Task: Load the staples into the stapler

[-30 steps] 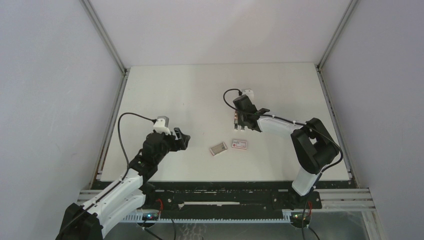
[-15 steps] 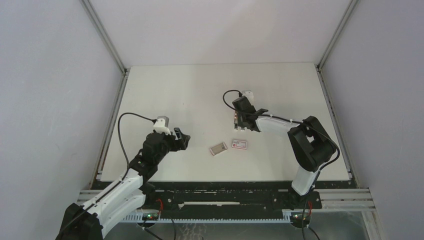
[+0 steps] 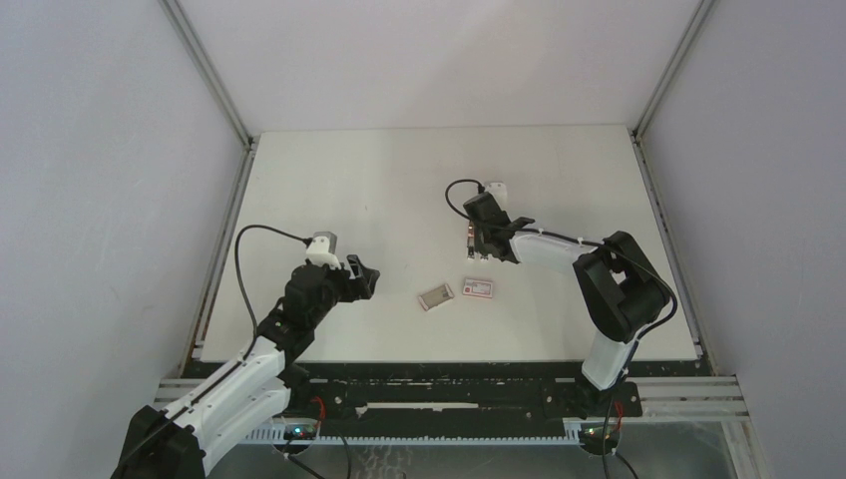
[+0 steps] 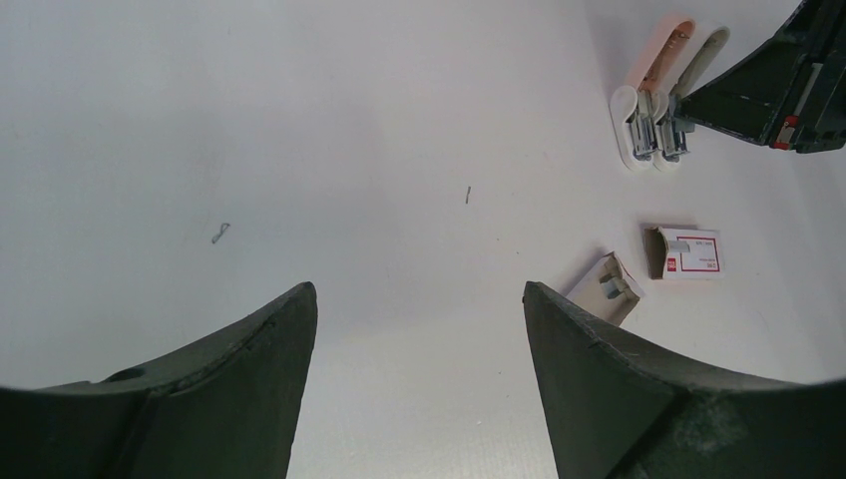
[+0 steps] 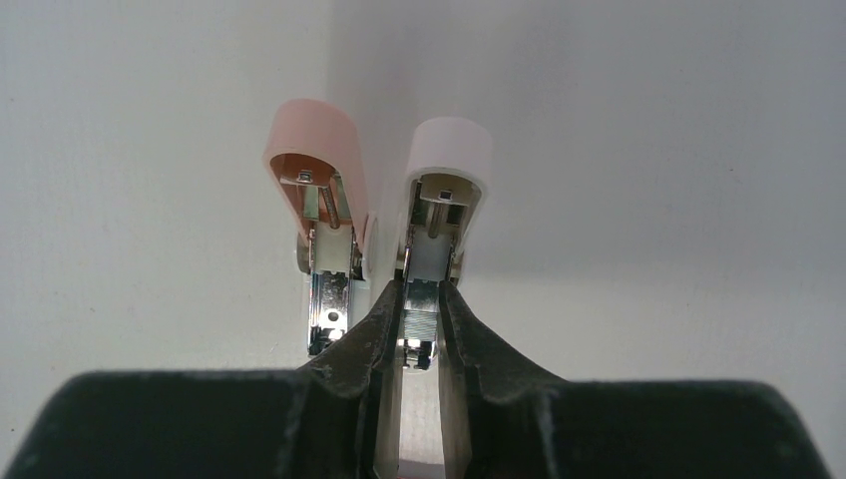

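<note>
Staples gripped, at the white stapler; pink twin (image 5: pixel 311 140) alongside, maybe touching.

One pink stapler (image 5: pixel 317 190), one white stapler (image 5: pixel 451 155) — one carton (image 4: pixel 690 252), one tray (image 4: pixel 611 289).

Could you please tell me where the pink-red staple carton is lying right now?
In the top external view the staple carton lies near the centre of the table, just right of its slid-out tray and just below the right gripper in that picture.
</note>
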Available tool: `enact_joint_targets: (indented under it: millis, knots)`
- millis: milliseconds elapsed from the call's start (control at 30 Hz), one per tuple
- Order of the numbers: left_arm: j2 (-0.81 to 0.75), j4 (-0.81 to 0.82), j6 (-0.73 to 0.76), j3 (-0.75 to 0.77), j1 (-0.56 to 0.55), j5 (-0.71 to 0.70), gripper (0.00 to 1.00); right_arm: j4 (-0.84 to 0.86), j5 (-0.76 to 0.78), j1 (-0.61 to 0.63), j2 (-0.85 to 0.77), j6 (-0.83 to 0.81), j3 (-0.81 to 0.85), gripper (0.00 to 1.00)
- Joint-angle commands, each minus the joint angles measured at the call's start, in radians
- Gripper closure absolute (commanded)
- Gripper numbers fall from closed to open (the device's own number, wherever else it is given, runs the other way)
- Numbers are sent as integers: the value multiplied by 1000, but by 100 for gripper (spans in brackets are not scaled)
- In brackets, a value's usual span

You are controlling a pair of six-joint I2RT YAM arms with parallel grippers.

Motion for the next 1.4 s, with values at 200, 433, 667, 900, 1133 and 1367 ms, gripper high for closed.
enact_joint_targets:
  millis: [200, 433, 667, 900, 1133, 1367]
  knots:
    - [-16, 23, 13, -15, 5, 0, 20, 19, 28, 3, 18, 22, -4, 87]
    - [-17, 22, 13, -14, 6, -1, 20, 20, 25, 3, 24, 28, -4, 87]
    - [-13, 22, 13, -14, 6, -1, 20, 14, 19, 0, 15, 37, -4, 87]
    - [-11, 22, 13, -14, 6, 0, 20, -1, 19, -6, 16, 50, -4, 83]
    - [-10, 23, 12, -15, 6, -1, 20, -13, 20, -6, -12, 50, -4, 62]
    - [-29, 32, 14, -22, 5, -7, 20, -52, -19, -2, -141, 17, -4, 59]
